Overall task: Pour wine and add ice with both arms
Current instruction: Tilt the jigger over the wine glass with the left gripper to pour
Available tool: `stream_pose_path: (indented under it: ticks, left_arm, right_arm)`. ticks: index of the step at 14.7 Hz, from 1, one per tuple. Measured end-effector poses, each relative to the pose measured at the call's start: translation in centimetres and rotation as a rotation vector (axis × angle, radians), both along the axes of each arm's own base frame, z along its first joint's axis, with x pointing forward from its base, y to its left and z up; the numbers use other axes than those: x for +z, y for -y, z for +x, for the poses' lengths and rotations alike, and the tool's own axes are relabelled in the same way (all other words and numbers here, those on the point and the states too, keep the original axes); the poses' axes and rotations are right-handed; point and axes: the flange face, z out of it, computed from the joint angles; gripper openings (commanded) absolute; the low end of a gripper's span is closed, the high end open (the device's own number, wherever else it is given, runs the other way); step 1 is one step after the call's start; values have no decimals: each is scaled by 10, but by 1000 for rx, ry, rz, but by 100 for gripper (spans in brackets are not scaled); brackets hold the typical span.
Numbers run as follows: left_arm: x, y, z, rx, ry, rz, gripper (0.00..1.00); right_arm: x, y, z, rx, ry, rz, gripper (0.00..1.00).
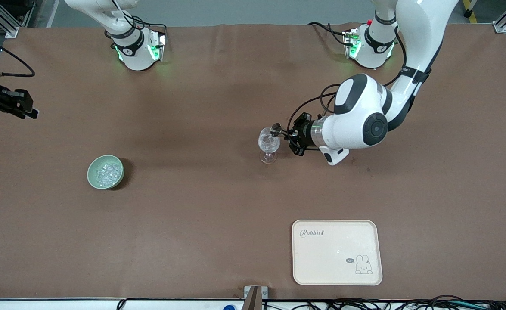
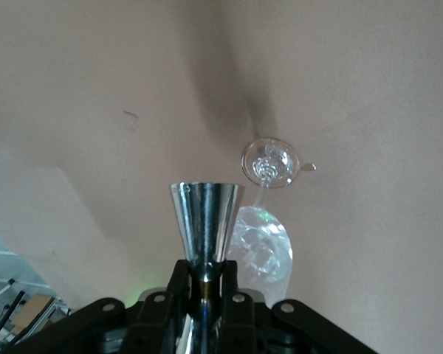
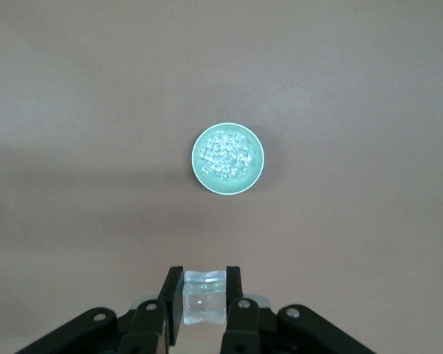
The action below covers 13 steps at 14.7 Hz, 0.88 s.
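Note:
A clear wine glass [image 1: 268,144] stands near the table's middle, with glistening clear contents in its cup [image 2: 263,251]. My left gripper [image 1: 288,137] is shut on the waist of a steel jigger [image 1: 275,128] and holds it tipped over the glass's rim. The left wrist view shows the jigger [image 2: 204,221] clamped between the left gripper's [image 2: 204,269] fingers. A green bowl [image 1: 105,172] of ice [image 3: 227,158] sits toward the right arm's end. My right gripper [image 3: 203,284] hangs high over the table, shut on one ice cube [image 3: 204,299]. It shows at the picture's edge [image 1: 24,108].
A cream tray [image 1: 336,252] with a rabbit drawing lies near the table's front edge, nearer the camera than the glass. The two arm bases [image 1: 138,47] [image 1: 371,45] stand along the table's back edge. Cables run below the front edge.

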Motion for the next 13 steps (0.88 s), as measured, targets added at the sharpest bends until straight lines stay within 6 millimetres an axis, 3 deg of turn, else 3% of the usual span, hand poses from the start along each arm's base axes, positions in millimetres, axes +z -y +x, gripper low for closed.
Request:
stream_pose_path:
  ticks: [13]
  left_arm:
    - [3, 15, -8, 16, 32, 114, 1]
  right_arm:
    - [0, 1, 0, -3, 0, 0, 6]
